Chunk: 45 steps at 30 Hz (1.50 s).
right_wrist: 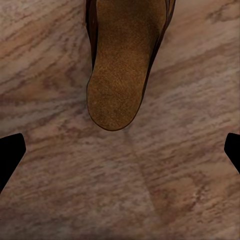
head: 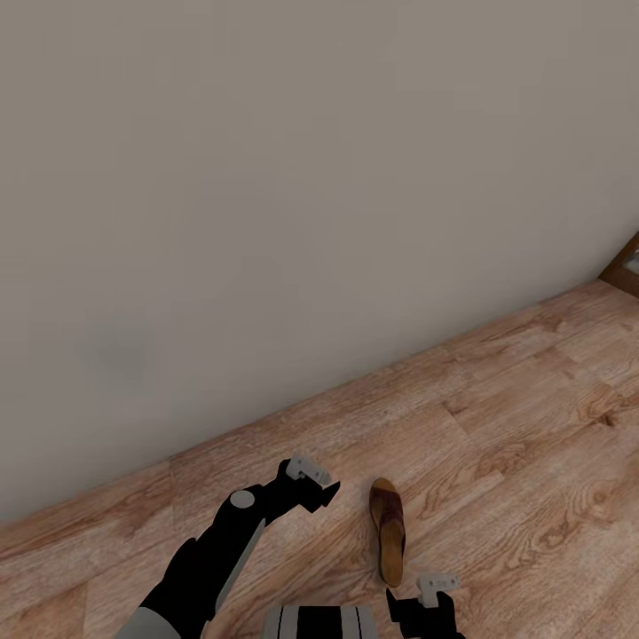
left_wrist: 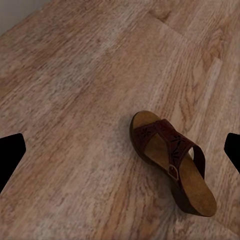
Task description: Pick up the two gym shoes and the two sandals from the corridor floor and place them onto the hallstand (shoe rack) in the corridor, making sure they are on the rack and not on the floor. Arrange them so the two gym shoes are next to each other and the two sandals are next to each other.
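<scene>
While the sandal [head: 388,531] lies flat on the floor [head: 497,426], both tools, left [head: 312,484] and right [head: 428,596], hover beside it spread wide; the left wrist view reveals its buckled strap.

Plain beige-grey wall [head: 293,204] up top, bare and evenly lit, taking most of the head view from nine o'clock through twelve to two. Its base runs on a slant, low at eight o'clock, climbing toward three. Below it, the corridor floor [head: 524,417]: warm brown wood-grain planks, knots and seams showing, spreading from seven o'clock round to four. At three o'clock, a sliver of brown wooden frame [head: 626,266] at the edge.
</scene>
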Tool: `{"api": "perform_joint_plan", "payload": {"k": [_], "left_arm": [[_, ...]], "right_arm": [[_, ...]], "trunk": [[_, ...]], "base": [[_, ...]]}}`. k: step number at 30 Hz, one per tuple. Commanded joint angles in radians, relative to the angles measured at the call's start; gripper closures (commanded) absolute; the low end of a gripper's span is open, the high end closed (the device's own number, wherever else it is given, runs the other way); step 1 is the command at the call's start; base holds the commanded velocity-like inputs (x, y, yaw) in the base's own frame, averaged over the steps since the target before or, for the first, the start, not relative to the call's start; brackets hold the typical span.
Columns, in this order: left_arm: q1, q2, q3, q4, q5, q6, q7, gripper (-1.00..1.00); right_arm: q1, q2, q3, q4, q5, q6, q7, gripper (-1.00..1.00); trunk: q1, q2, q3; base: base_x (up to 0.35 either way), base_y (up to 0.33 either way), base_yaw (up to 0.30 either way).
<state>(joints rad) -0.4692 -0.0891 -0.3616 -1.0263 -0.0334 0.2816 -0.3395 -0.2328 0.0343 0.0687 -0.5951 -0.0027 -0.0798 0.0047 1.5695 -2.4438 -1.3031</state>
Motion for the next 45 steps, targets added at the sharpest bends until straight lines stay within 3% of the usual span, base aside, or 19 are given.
{"api": "perform_joint_plan", "payload": {"k": [1, 6, 16, 32, 45], "left_arm": [[0.000, -0.001, 0.001, -0.001, -0.004, 0.005, -0.004, -1.00], [0.000, -0.003, 0.001, -0.001, -0.005, 0.005, -0.004, -1.00], [0.000, -0.003, 0.001, -0.003, -0.005, 0.005, -0.004, -1.00], [0.000, -0.003, 0.002, -0.008, -0.007, 0.004, -0.004, -1.00], [-0.005, -0.015, 0.003, -0.025, -0.008, 0.002, -0.004, -1.00]], "right_arm": [[0.000, 0.000, 0.001, 0.000, 0.000, -0.003, 0.001, -1.00], [-0.004, 0.001, 0.002, 0.000, 0.000, 0.003, 0.000, -1.00], [-0.120, 0.000, -0.001, 0.018, 0.000, 0.011, 0.000, -1.00], [-0.134, -0.001, -0.001, 0.024, 0.001, -0.004, 0.003, -1.00], [-0.134, -0.002, -0.001, 0.020, 0.001, -0.005, 0.003, -1.00]], "trunk": [[0.000, 0.000, -0.001], [0.000, 0.000, -0.001], [0.000, 0.000, -0.001], [0.000, 0.000, -0.001], [0.000, 0.000, -0.012]], "base": [[0.000, 0.000, 0.000], [0.000, 0.000, 0.000], [0.000, 0.000, 0.000], [0.003, 0.000, 0.000], [0.202, 0.000, 0.031]]}}
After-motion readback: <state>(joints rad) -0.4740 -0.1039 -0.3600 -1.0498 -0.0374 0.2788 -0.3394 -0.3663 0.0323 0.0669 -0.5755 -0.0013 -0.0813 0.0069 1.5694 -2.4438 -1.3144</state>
